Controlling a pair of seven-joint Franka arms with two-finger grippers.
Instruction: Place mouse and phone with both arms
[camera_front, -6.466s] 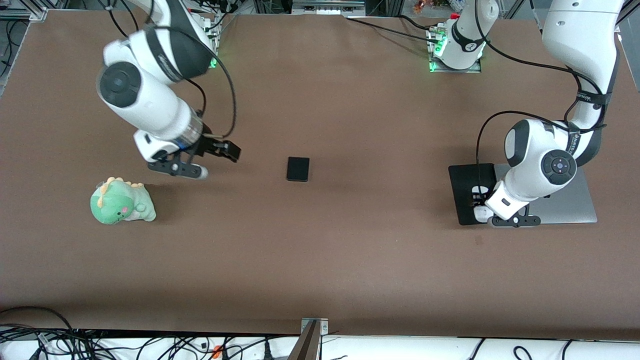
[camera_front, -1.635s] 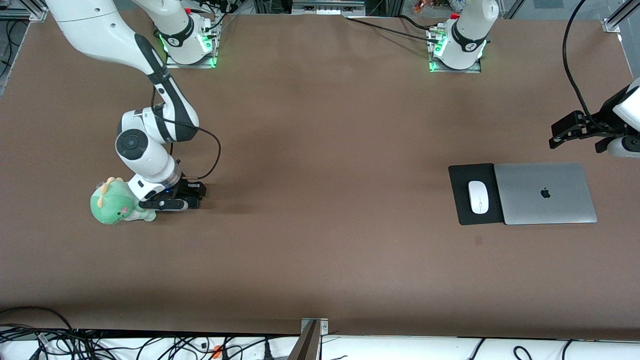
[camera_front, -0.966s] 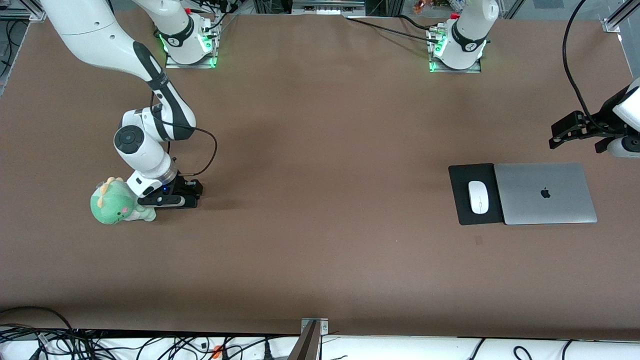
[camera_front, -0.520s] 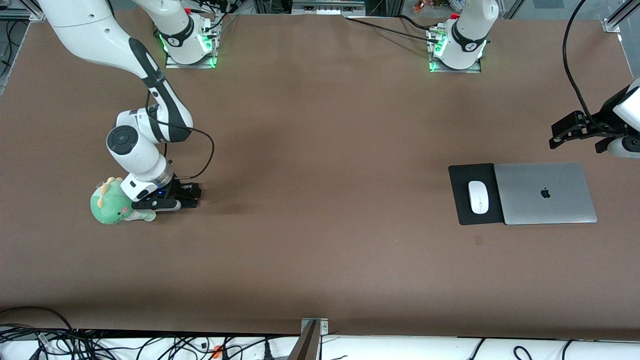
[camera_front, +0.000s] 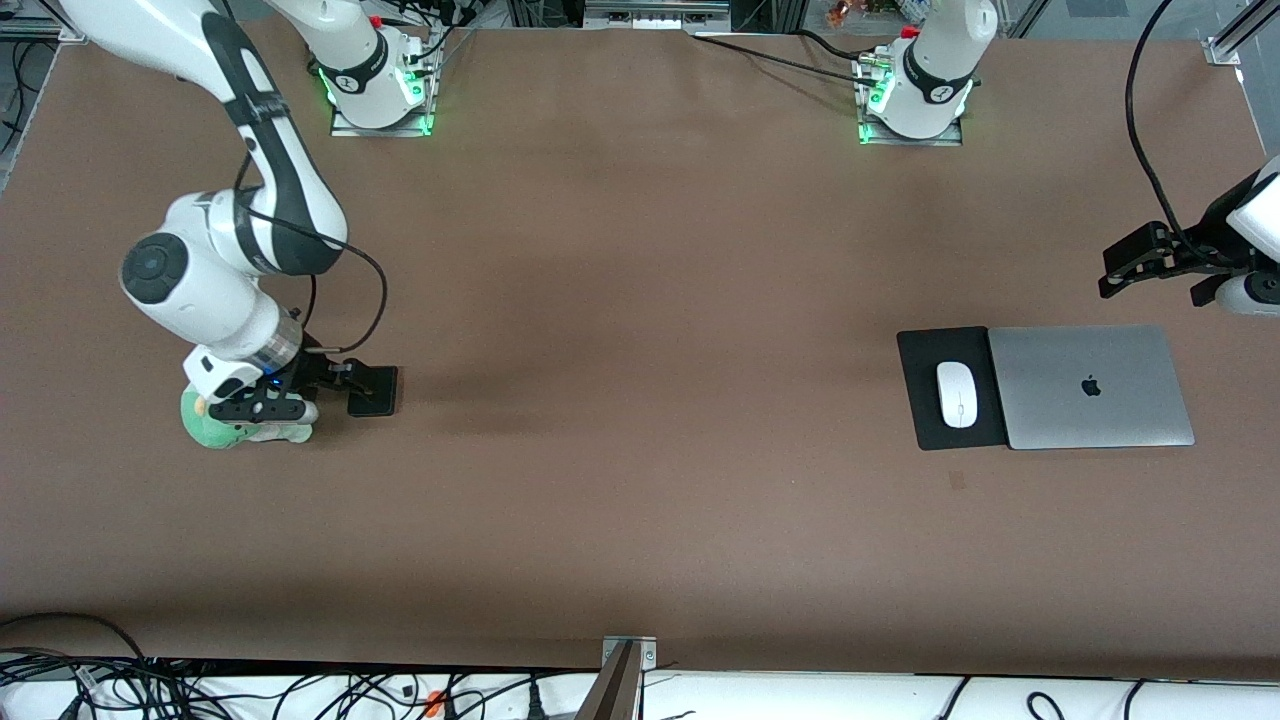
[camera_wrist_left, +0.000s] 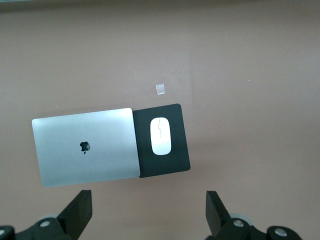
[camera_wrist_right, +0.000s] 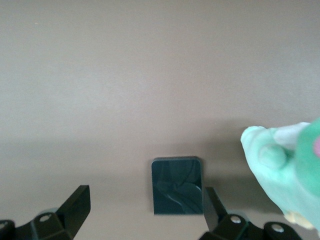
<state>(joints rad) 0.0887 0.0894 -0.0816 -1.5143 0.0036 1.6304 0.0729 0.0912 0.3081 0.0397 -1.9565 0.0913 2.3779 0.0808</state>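
The phone (camera_front: 373, 390) lies flat on the table (camera_front: 640, 400) toward the right arm's end, just beside a green plush toy (camera_front: 215, 428) and apart from it. The right gripper (camera_front: 322, 385) hangs well above the table near the phone, its fingers (camera_wrist_right: 75, 202) spread wide and holding nothing; the wrist view shows the phone clear between and ahead of them. The mouse (camera_front: 957, 393) rests on a black mouse pad (camera_front: 920, 350) whose edge meets a closed silver laptop (camera_front: 1090, 385), toward the left arm's end. The left gripper (camera_front: 1160, 262) waits in the air above the table near the laptop, jaws wide and empty. Both items appear placed. Risk, in my judgement: the right arm's wrist sits over the plush toy, so a careless withdrawal could drag the toy into the phone or clip the phone with a finger. No containers are present; nothing is enclosed.
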